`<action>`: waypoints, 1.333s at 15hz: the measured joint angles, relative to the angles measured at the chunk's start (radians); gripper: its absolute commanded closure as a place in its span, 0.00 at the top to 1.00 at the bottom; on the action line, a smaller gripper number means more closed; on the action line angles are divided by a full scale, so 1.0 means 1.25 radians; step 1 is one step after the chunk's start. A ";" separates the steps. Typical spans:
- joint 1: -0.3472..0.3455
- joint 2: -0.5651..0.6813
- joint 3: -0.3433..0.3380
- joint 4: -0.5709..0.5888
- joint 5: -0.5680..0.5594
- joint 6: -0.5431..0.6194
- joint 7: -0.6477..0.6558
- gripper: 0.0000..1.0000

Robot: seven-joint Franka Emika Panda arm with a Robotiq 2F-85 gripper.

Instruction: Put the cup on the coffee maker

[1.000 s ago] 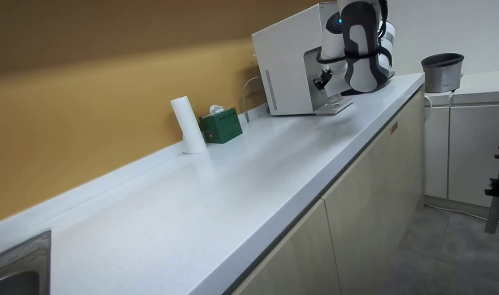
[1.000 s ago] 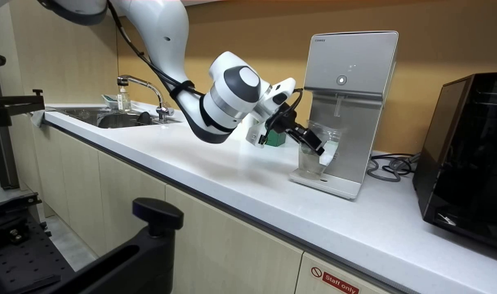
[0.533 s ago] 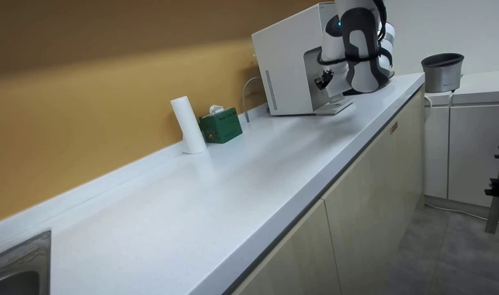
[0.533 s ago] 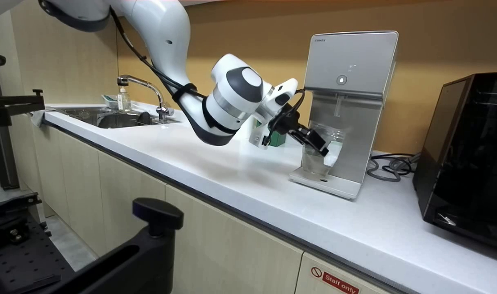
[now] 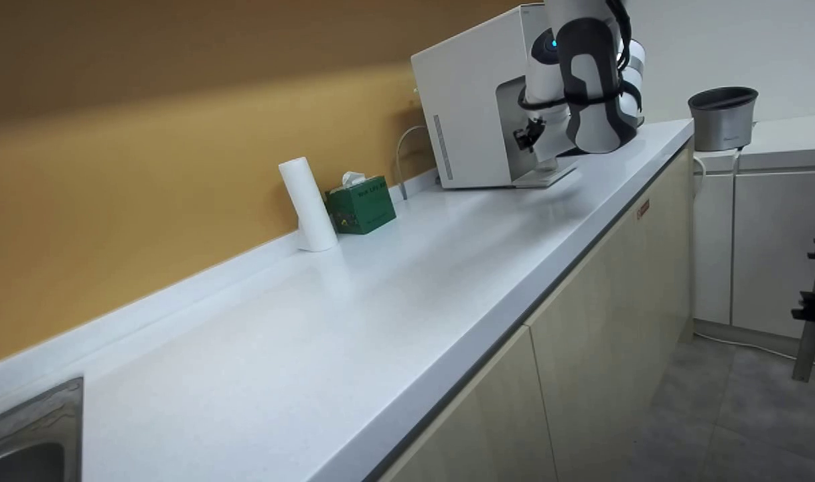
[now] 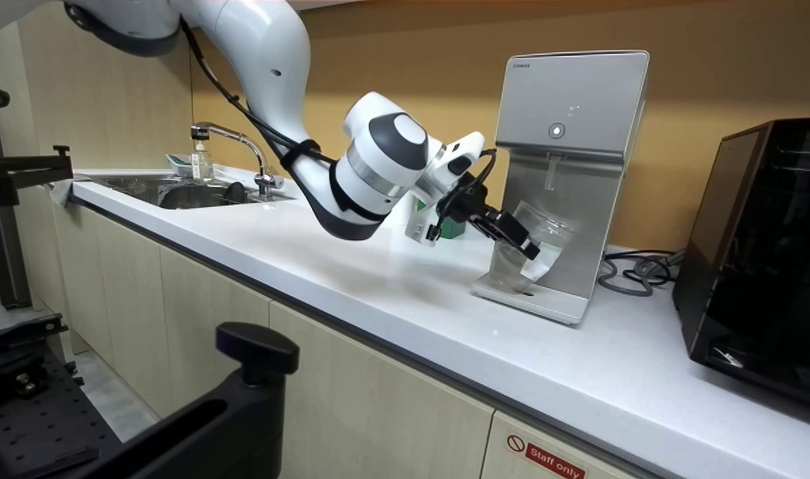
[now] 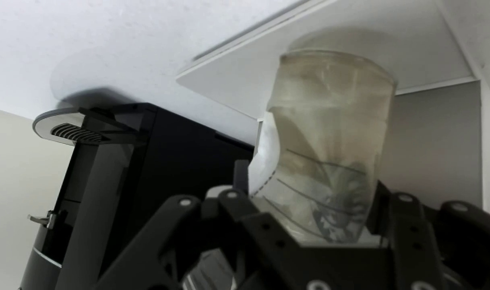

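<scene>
The coffee maker [image 6: 568, 100] is a tall box with a silver-grey front, a spout and a flat tray [image 6: 558, 306]. Its white side [image 5: 474, 107] shows in an exterior view. The cup [image 6: 504, 266], a clear tumbler, leans with its rim toward the machine's front and its base at the tray; I cannot tell whether the base rests flat. My gripper [image 6: 531, 251] is around the cup below the spout. In the wrist view, the cup [image 7: 333, 121] sits between both fingers [image 7: 309, 189], touching them. In an exterior view, the gripper [image 5: 529, 135] hides part of the cup.
A black glossy appliance [image 6: 757, 253] stands beside the coffee maker, with cables [image 6: 637, 269] between. A green tissue box [image 5: 361, 206] and white paper roll [image 5: 308, 204] stand along the wall. A sink [image 6: 178, 189] is farther along the counter [image 6: 378, 286].
The arm and gripper have hardly shifted. The cup has gone from nearly upright to leaning, its rim moving toward the machine's front.
</scene>
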 measured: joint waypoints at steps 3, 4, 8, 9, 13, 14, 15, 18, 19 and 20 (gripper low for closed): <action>-0.001 -0.003 0.000 0.000 -0.002 0.000 0.001 1.00; -0.001 -0.003 0.000 -0.002 -0.006 0.000 0.001 1.00; -0.002 -0.001 0.000 -0.018 -0.064 0.000 0.004 1.00; -0.002 0.004 0.001 -0.026 -0.085 -0.001 0.005 1.00; -0.001 0.076 0.018 -0.075 -0.212 -0.014 0.005 1.00; -0.001 0.109 0.026 -0.092 -0.253 -0.022 0.005 1.00; -0.001 0.144 0.034 -0.109 -0.292 -0.033 0.005 1.00; 0.001 0.261 0.044 -0.161 -0.386 -0.089 -0.007 1.00; 0.001 0.302 0.044 -0.178 -0.409 -0.117 -0.020 1.00; 0.001 0.346 0.044 -0.197 -0.425 -0.150 -0.043 1.00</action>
